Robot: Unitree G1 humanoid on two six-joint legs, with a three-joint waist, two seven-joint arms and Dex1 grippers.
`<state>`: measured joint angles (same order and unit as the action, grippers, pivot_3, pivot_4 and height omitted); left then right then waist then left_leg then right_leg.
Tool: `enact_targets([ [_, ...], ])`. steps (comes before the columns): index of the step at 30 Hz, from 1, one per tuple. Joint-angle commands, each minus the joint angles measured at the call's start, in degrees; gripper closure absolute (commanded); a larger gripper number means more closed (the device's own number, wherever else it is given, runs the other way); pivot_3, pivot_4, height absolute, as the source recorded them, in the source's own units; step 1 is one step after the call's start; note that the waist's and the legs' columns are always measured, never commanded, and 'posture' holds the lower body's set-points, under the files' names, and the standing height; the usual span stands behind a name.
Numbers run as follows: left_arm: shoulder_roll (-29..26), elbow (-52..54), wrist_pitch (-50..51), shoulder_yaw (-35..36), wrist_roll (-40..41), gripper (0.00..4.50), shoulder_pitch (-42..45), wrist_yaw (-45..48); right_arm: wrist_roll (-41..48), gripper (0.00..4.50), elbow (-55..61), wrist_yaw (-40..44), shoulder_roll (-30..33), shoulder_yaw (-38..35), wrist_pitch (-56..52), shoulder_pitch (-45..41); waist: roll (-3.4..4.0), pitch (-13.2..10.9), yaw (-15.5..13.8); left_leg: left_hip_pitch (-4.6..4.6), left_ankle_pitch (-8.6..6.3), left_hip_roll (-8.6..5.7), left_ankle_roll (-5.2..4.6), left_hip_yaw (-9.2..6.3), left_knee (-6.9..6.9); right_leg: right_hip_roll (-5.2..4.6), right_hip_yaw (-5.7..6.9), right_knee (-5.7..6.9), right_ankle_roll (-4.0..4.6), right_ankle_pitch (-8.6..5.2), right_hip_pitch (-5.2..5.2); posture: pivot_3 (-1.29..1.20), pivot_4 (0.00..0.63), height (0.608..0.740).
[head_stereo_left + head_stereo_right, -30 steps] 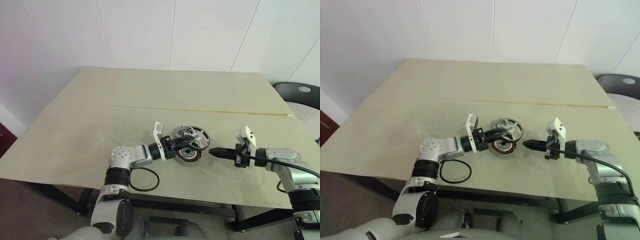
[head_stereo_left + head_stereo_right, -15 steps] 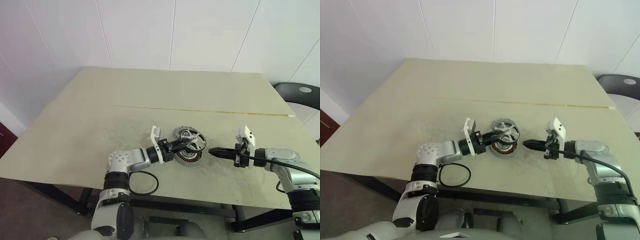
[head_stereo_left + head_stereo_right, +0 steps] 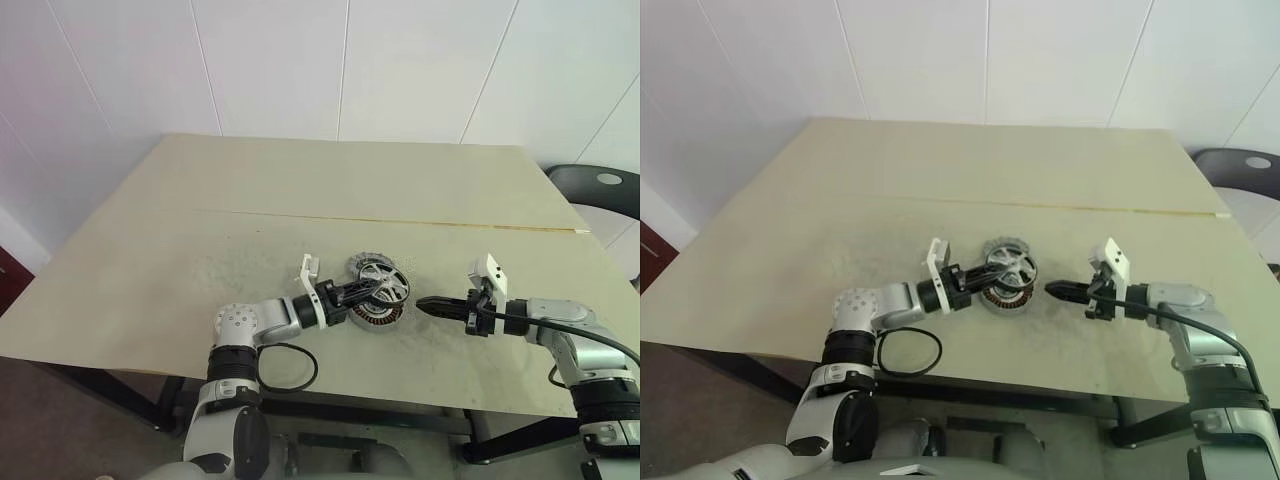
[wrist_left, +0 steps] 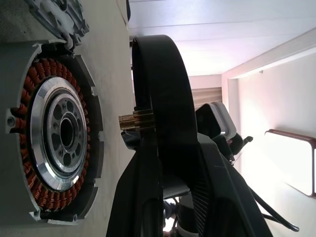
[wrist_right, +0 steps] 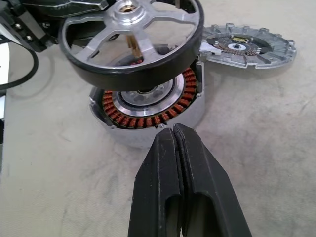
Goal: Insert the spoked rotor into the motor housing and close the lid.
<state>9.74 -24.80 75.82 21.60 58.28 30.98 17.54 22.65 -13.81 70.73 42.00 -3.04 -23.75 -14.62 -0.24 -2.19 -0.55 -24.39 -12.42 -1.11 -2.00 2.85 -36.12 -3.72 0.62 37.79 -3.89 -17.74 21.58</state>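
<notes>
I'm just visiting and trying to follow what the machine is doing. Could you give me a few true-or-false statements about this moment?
1. The left fingers hold the spoked rotor. True.
2. The spoked rotor already sits inside the motor housing. False: it hangs just above it.
3. The right fingers are pressed shut and hold nothing. True.
4. The lid covers the housing. False: it lies on the table beside it.
5. A loop of the left arm's black cable hangs near the table's front edge. True.

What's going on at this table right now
The left gripper holds the spoked rotor just above the motor housing, not yet seated in it. The right gripper waits shut beside the housing, touching nothing. The lid lies on the table behind the housing.
</notes>
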Motion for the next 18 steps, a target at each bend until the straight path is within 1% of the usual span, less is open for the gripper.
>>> enact_targets([
  [1,0.67,0.4,0.69,0.63,1.01,4.08,-0.65,-0.69,0.14,4.5,0.24,0.18,-0.14,-0.36,1.09,-1.42,0.0,0.0,0.0,0.0,0.0,0.0,0.0,0.0,0.0,0.0,0.0,0.0,0.0,0.0,0.0,0.0,0.0,0.74],
  [10,0.34,0.1,0.5,0.61,1.05,4.08,-0.81,-1.59,-0.13,4.5,-0.1,-0.16,-0.38,-0.46,1.5,-1.3,0.0,0.0,0.01,0.0,0.0,0.0,0.0,0.0,0.0,0.0,0.0,0.0,0.0,0.0,-0.01,0.0,0.0,0.74],
  [12,0.18,0.2,0.36,0.41,0.92,3.35,-0.9,-1.71,-0.32,4.5,-0.19,-0.29,-0.54,-0.51,1.57,-1.34,0.0,0.0,0.0,0.0,0.0,0.0,0.0,0.0,0.0,0.0,0.0,0.0,0.0,0.0,-0.01,0.0,0.0,0.74],
  [13,0.11,0.43,0.11,0.26,0.67,3.11,-1.01,-1.95,-0.47,4.5,-0.3,-0.42,-0.64,-0.47,1.68,-1.39,0.0,0.0,0.0,0.0,0.0,0.0,0.0,0.0,0.0,0.0,0.0,0.0,0.0,0.0,-0.01,0.0,0.0,0.74],
  [18,-0.63,1.72,-0.94,-0.7,-0.59,1.54,-0.74,-3.29,-0.91,4.5,-0.85,-0.67,-1.01,-0.28,2.06,-1.75,0.0,0.0,0.04,0.01,0.0,0.0,0.0,0.0,0.0,0.0,0.0,0.0,0.0,0.0,-0.02,0.0,0.0,0.74],
])
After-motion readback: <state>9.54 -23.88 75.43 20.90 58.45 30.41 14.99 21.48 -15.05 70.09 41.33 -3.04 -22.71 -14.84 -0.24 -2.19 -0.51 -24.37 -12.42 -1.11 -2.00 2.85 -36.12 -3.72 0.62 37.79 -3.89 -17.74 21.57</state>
